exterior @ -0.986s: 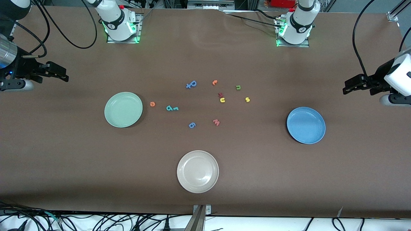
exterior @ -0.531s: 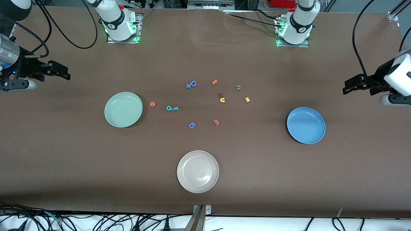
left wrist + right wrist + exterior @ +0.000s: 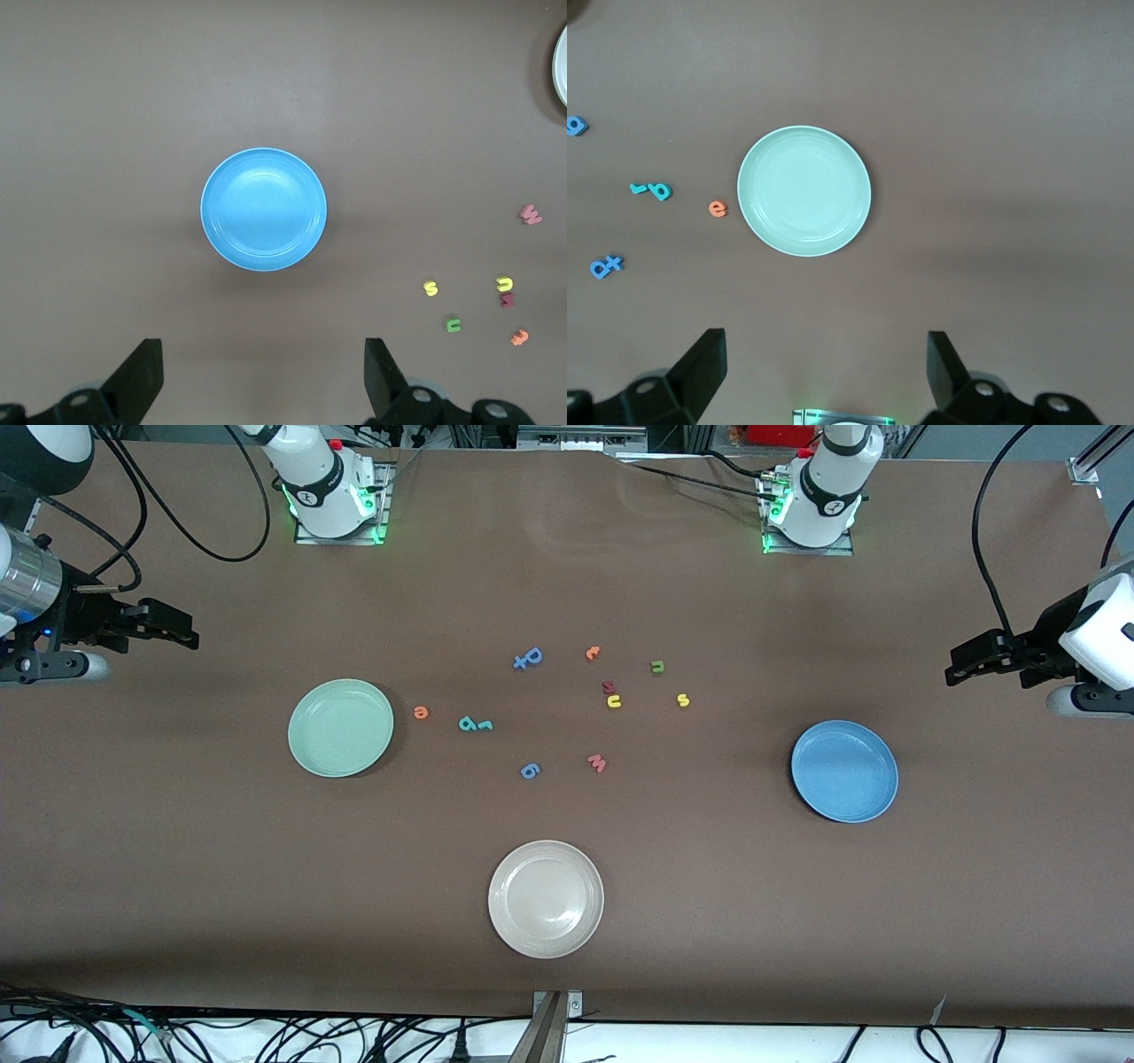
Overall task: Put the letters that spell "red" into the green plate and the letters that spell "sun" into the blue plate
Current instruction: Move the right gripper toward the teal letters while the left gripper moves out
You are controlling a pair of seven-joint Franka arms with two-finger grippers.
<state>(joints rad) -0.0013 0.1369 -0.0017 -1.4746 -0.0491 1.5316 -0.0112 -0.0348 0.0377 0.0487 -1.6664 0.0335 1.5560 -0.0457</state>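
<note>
Brown matting covers the whole table (image 3: pixel 797 921), with a tangle of black cables along the edge nearest the front camera. Nearest on the mat sits a beige plate (image 3: pixel 546 899), bare. Farther in lie the green plate (image 3: pixel 340 728) toward the right arm's end and the blue plate (image 3: pixel 844 771) toward the left arm's end — both hold nothing. Between them the foam letters are scattered: orange "e" (image 3: pixel 421 712) just beside the green plate, teal "d" (image 3: pixel 467 724) and teal "r" (image 3: pixel 485 725) close together, then yellow "u" (image 3: pixel 613 702), yellow "s" (image 3: pixel 683 701) and green "n" (image 3: pixel 657 666) farther off. Right gripper (image 3: pixel 182 635) and left gripper (image 3: pixel 959 669) hover over the table's two ends — jaws spread wide, holding nothing.
</note>
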